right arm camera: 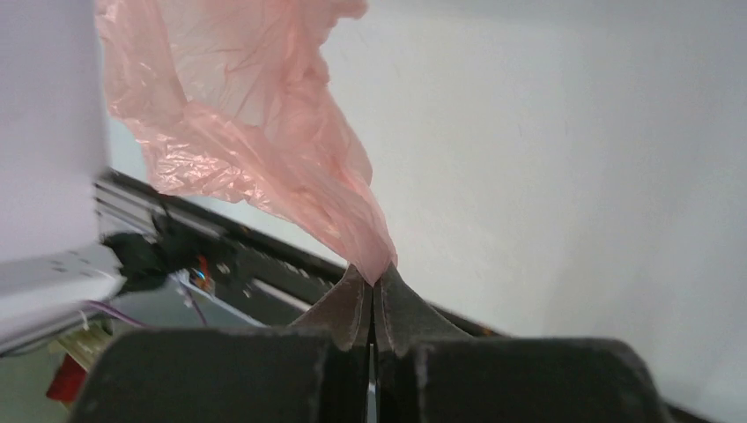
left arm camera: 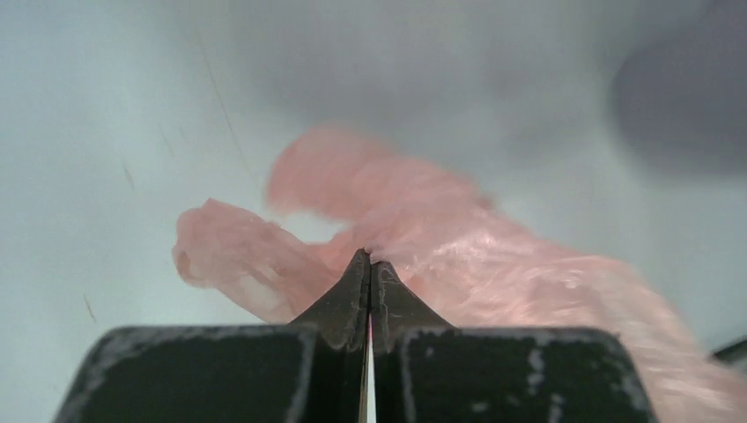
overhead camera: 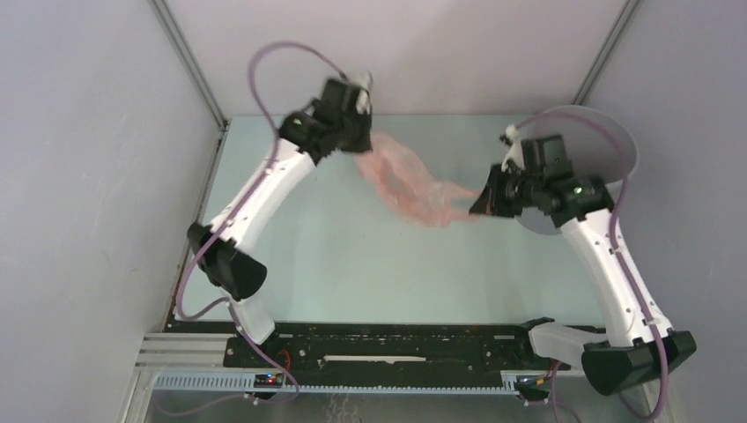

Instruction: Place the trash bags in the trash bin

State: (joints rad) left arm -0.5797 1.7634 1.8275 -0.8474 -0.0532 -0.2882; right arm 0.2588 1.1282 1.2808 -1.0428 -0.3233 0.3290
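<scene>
The pale-pink trash bag (overhead camera: pixel 412 187) hangs stretched in the air between my two grippers, above the table's far middle. My left gripper (overhead camera: pixel 359 152) is shut on its left end; in the left wrist view the film (left arm camera: pixel 458 238) bunches out from the closed tips (left arm camera: pixel 371 257). My right gripper (overhead camera: pixel 480 204) is shut on its right end; in the right wrist view the film (right arm camera: pixel 247 132) rises from the pinched tips (right arm camera: pixel 377 278). The light-grey trash bin (overhead camera: pixel 608 141) stands at the far right, directly behind the right wrist, which hides part of it.
Grey enclosure walls (overhead camera: pixel 88 176) close in left, right and back. A black rail (overhead camera: pixel 396 344) with wiring runs along the near edge between the arm bases. The pale green table top (overhead camera: pixel 370 264) lies below the bag.
</scene>
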